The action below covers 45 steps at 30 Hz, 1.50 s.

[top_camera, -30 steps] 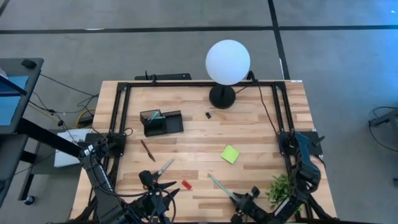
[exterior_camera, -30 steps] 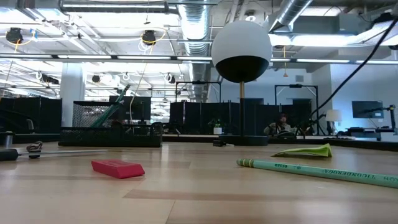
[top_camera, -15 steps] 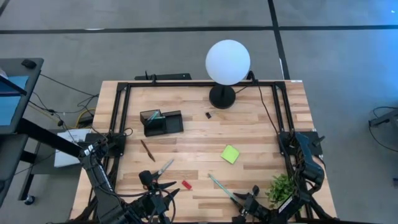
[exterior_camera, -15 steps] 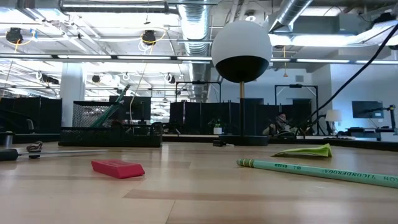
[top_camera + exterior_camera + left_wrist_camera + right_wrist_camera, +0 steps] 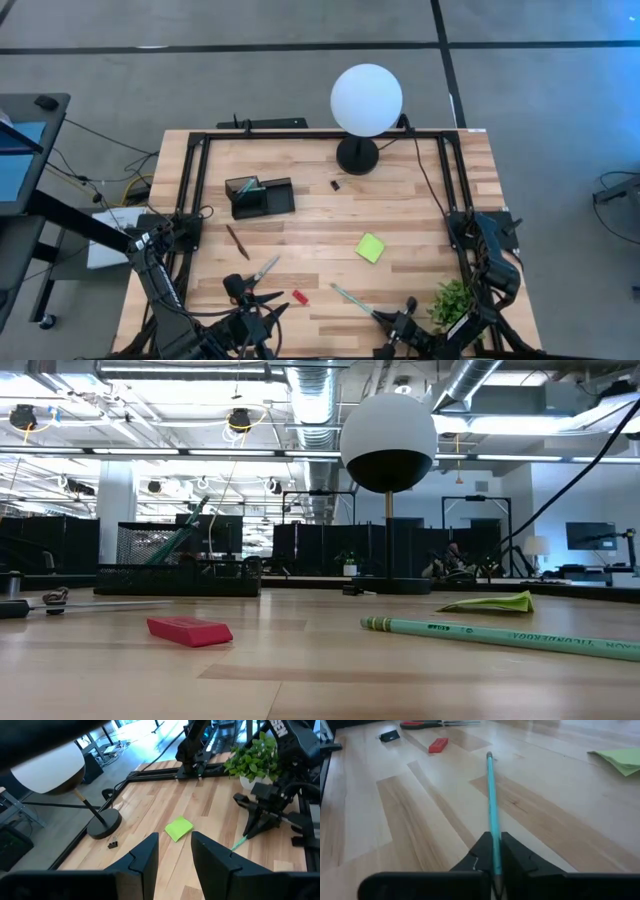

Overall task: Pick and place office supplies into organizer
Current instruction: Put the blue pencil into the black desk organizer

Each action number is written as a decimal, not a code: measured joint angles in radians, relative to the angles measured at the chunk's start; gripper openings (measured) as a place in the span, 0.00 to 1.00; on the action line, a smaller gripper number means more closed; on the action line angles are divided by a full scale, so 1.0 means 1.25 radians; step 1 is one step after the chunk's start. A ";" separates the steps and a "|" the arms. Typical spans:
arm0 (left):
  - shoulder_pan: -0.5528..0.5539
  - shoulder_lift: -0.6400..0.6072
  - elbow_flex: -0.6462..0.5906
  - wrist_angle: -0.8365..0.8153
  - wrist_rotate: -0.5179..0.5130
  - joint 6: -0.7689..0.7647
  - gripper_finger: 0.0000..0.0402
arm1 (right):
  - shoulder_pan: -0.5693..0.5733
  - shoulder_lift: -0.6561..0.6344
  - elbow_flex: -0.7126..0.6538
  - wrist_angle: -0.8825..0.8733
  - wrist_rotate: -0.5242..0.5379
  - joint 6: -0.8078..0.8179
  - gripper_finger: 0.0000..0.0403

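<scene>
A teal pencil (image 5: 352, 300) lies near the table's front edge with my right gripper (image 5: 388, 321) shut on its near end. My left gripper (image 5: 175, 842) hangs open above the front left of the table (image 5: 243, 298), nothing between its fingers. The black organizer (image 5: 260, 196) stands at the far left with a teal pen leaning inside it. Red-handled scissors (image 5: 262, 270), a red piece (image 5: 300, 297), a brown pen (image 5: 237, 241), a lime-green sticky pad (image 5: 370, 247) and a black clip (image 5: 335, 184) lie loose on the wood. My right gripper pinches the pencil's near end (image 5: 494, 851) between its two fingers. The fingers come from the table's near right, slanting down, and lie along the pencil. The pencil points straight ahead of them, and its free end (image 5: 489, 756) rests on the table.
A white globe lamp (image 5: 366, 98) stands on its round black base (image 5: 357, 157) at the far middle. A small green plant (image 5: 452, 300) sits just right of my right gripper. A black frame (image 5: 195, 175) runs round the table's edges.
The teal pencil has slid a little across the table: its free end now lies farther toward the table's left. My right gripper has closed on the pencil's near end.
</scene>
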<state>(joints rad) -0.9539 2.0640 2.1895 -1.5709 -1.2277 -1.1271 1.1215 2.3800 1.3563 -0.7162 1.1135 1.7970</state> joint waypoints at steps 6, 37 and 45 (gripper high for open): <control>0.025 0.000 0.000 0.000 0.091 -0.001 0.28 | 0.002 0.003 0.016 -0.014 -0.002 0.005 0.03; 0.412 0.000 -0.498 1.061 0.815 0.935 0.28 | -0.031 0.004 0.202 -0.288 0.002 -0.039 0.02; 0.412 0.000 -0.509 1.087 0.870 0.997 0.28 | -0.059 0.002 0.217 -0.309 0.014 -0.062 0.02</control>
<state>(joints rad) -0.4385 2.0640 1.5536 -0.2116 -0.1408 0.1192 1.0472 2.3829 1.6279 -1.1023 1.1314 1.7191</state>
